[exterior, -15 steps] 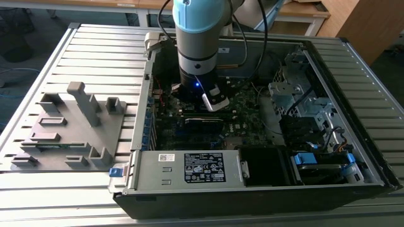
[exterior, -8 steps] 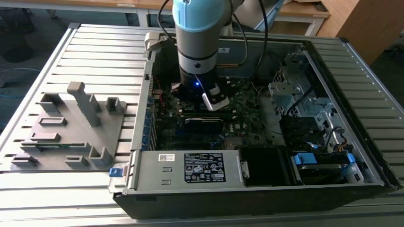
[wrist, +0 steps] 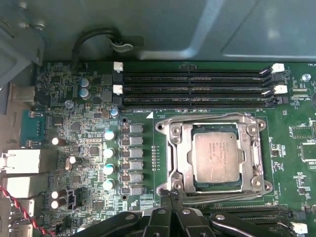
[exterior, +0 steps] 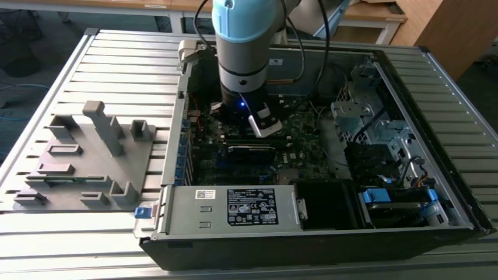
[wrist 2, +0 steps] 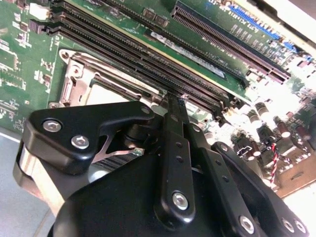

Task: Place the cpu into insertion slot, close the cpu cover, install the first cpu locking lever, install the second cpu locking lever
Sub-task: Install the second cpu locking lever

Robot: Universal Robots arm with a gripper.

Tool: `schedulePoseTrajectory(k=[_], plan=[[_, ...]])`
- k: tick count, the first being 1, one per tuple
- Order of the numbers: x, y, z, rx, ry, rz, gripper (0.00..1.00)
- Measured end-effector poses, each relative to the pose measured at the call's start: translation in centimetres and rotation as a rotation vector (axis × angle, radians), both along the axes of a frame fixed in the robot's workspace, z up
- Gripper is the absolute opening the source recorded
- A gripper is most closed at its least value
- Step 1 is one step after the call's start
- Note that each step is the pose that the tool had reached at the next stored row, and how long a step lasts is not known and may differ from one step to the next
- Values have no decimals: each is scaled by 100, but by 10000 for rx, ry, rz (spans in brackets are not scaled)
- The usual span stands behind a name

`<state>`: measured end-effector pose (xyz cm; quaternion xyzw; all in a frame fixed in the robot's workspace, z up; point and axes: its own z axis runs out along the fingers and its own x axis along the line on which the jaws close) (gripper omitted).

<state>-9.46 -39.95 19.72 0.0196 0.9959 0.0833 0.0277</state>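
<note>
In the first wrist view the cpu [wrist: 217, 157] lies flat in the insertion slot [wrist: 174, 190], its silver-grey top showing through the window of the cpu cover [wrist: 180, 155]. The cover lies down flat around the chip. Thin wire levers run along the socket's memory-slot side [wrist: 207, 118] and along the side nearest me [wrist: 227, 196]. My gripper [wrist: 171, 195] is shut, its tips together at the socket's corner, touching or just above the lever end there; I cannot tell whether they grip it. In the second wrist view the gripper [wrist 2: 177, 101] sits at the socket's edge [wrist 2: 81, 81].
Black memory slots [wrist: 195, 89] run beside the socket, and capacitors [wrist: 108, 153] and chokes stand on its other side. A red-black wire [wrist: 19, 207] lies near the ports. The arm [exterior: 245, 64] reaches down into the open computer case [exterior: 435, 227]; a grey fixture [exterior: 86, 157] sits on the exterior view's left.
</note>
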Motion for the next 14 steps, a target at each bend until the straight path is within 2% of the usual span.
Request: schedulePoseTrajectory(k=[6,14], plan=[[-15,1,-12,139,-2,0,10],[-45,0,-41,200,-2,-1,10]])
